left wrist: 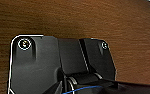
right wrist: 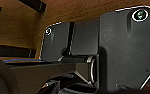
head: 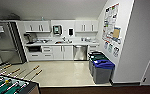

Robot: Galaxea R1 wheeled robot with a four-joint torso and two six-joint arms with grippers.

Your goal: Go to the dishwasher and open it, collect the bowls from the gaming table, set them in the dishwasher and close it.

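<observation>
This is a small office kitchen with a break corner. White cupboards (head: 37,26) hang on the back wall above a counter (head: 62,43) with a sink (head: 63,41), and the dishwasher (head: 80,52) is built in under that counter. A tall steel fridge (head: 4,41) stands at the left end. Sorting bins (head: 101,68) stand along the right wall below posters (head: 110,22). A table-football table (head: 8,85) is closest to the camera.

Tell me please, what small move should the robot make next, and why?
Probably drive straight ahead across the pale floor toward the dishwasher. Its steel front is shut under the counter on the far wall, well out of arm's reach, and the way between the table-football table and the bins looks open.
</observation>
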